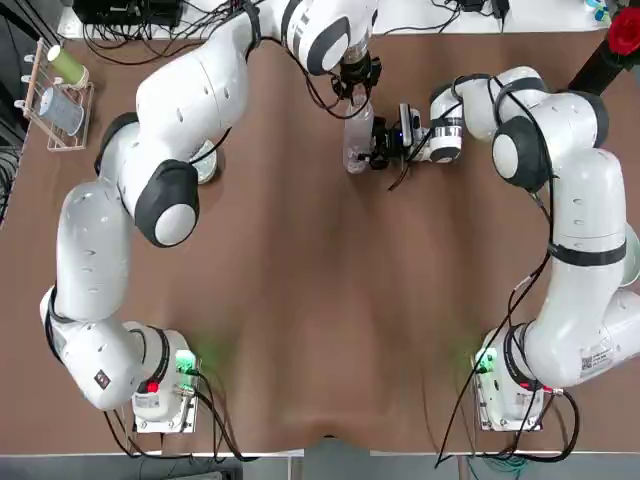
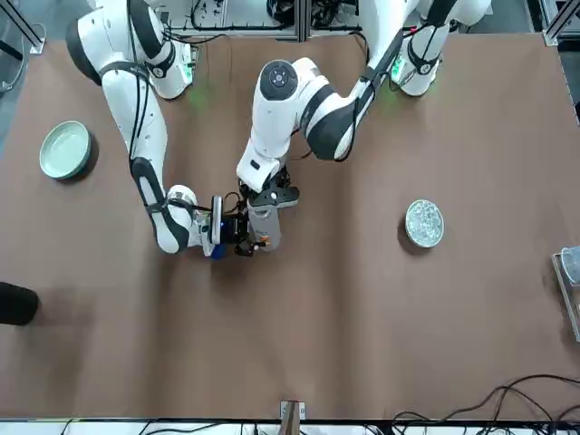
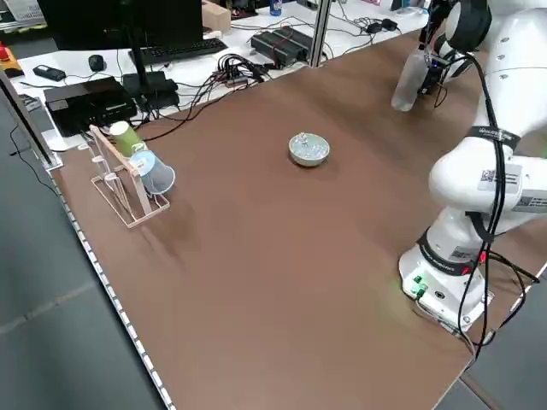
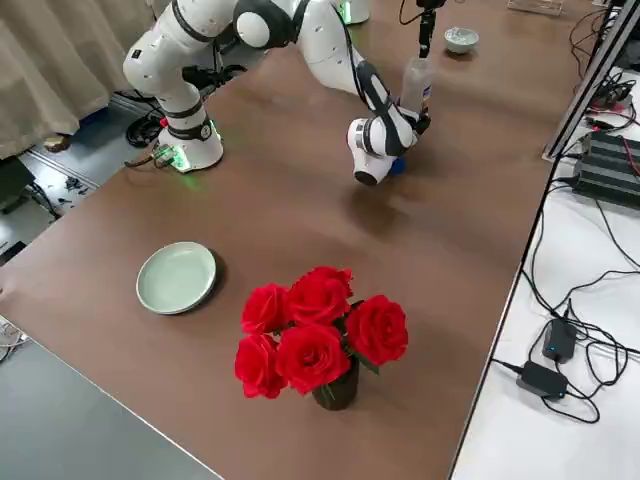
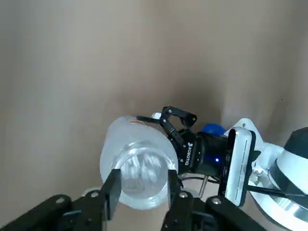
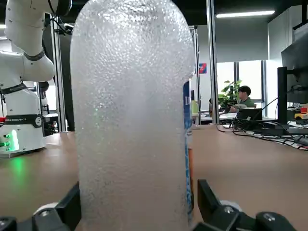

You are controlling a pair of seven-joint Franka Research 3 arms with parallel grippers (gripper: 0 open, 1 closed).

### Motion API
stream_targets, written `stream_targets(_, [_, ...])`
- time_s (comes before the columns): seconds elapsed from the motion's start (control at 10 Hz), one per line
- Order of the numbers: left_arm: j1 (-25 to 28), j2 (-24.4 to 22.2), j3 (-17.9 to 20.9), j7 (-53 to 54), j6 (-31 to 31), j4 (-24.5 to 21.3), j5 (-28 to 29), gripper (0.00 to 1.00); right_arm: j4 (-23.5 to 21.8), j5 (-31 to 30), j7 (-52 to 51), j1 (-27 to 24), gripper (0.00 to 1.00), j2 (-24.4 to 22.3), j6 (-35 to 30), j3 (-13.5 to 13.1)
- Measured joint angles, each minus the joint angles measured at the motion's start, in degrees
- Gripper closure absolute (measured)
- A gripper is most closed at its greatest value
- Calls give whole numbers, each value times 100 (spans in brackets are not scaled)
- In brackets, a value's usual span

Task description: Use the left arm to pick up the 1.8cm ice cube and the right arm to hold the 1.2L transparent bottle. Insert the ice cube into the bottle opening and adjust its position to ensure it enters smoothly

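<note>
Right tool (image 1: pixel 378 150) pinches the transparent bottle (image 1: pixel 358 138) upright above the tabletop (image 1: pixel 320 300). Left tool (image 5: pixel 140 188), fingers slightly spread, hangs directly over the bottle opening (image 5: pixel 139 172). Bare tabletop surrounds both.

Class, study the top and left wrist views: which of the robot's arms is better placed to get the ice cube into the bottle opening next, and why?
Left. The left gripper hangs directly over the bottle opening, a finger either side of it. The right gripper grips the transparent bottle from the side, holding it upright. The cube itself I can't make out.
</note>
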Motion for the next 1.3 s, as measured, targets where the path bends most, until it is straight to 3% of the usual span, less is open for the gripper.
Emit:
stream_targets(0.3, [0, 0, 0, 21, 0, 0, 26, 5, 0, 0, 0, 0, 0, 0, 0, -1])
stream_targets(0.4, [1, 0, 0, 23, 0, 9, 30, 0, 0, 0, 0, -3, 0, 0, 0, -6])
stream_targets(0.6, [30, -47, 8, 99, -52, 63, 45, 0, 0, 0, -1, -32, 0, 0, 0, -22])
stream_targets(1.0, [452, -348, 31, 893, -1056, 64, 48, 0, 0, -98, -3, -250, 0, 0, -4, -65])
stream_targets(1.3, [1093, -955, -3, 1519, -1754, -104, 45, 0, 0, -524, -7, -507, 0, 0, 1, -73])
